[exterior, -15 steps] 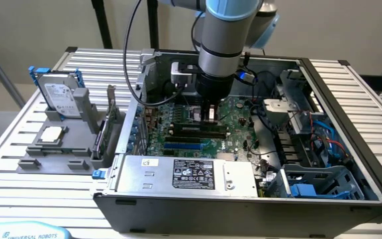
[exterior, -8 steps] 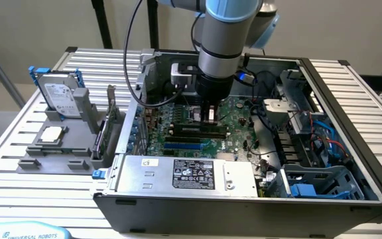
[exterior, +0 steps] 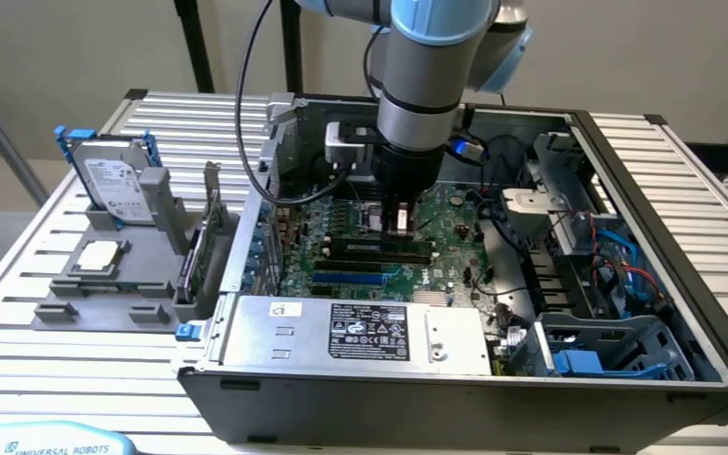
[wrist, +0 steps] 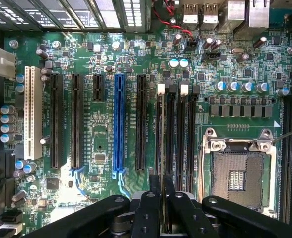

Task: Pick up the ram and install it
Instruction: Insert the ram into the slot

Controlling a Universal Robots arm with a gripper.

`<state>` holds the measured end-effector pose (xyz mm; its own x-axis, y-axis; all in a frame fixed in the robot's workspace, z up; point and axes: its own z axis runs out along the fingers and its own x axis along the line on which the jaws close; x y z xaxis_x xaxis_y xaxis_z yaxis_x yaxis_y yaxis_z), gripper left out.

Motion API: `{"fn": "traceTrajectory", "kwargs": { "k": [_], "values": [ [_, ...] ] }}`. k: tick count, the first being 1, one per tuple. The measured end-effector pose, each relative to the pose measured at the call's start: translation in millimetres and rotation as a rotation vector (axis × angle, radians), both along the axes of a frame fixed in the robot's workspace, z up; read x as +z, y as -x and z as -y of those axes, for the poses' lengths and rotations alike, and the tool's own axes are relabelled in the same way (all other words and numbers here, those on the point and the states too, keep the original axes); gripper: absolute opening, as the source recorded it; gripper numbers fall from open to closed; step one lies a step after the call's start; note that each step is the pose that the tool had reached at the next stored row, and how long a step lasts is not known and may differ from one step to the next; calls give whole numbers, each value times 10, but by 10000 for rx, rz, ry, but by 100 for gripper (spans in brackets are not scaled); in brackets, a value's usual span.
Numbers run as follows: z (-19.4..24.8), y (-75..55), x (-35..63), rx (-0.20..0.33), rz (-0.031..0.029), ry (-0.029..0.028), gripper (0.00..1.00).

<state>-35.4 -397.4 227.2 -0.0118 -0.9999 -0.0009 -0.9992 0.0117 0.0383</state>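
The tool point(wrist: 162, 208) pinches the ram point(wrist: 160, 144) edge-on, upright over the black memory slots point(wrist: 175, 134) on the motherboard point(wrist: 99, 144); light, stiff, likely fragile; best held by its bare edges.

I can read only one text with certainty: "UNIVERSAL ROBOTS", in dark letters on the pale blue rounded cover point(exterior: 48, 441) at the lower corner on the exterior view's left, well apart from the open grey computer case point(exterior: 465, 398). On top of the silver power supply box point(exterior: 338, 334) inside this case there is a black rectangular label point(exterior: 371, 333) with white print and small marks, but the letters are too small for me to read. The grey hard drive point(exterior: 118, 190) standing in the rack beside the case has a white label, also not readable. The white print on the green motherboard point(wrist: 106, 148) under me I cannot read either.
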Motion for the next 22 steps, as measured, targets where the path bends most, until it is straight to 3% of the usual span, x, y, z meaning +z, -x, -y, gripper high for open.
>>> {"fn": "traceTrajectory", "kwargs": {
  "k": [15, 17, 18, 22],
  "values": [
    [0, 6, -25, 0, 10, 0, 13],
    [0, 6, -25, 1, 9, 0, 15],
    [0, 6, -25, 0, 10, -1, 21],
    [0, 6, -6, 0, 10, -7, 21]
  ]
}}
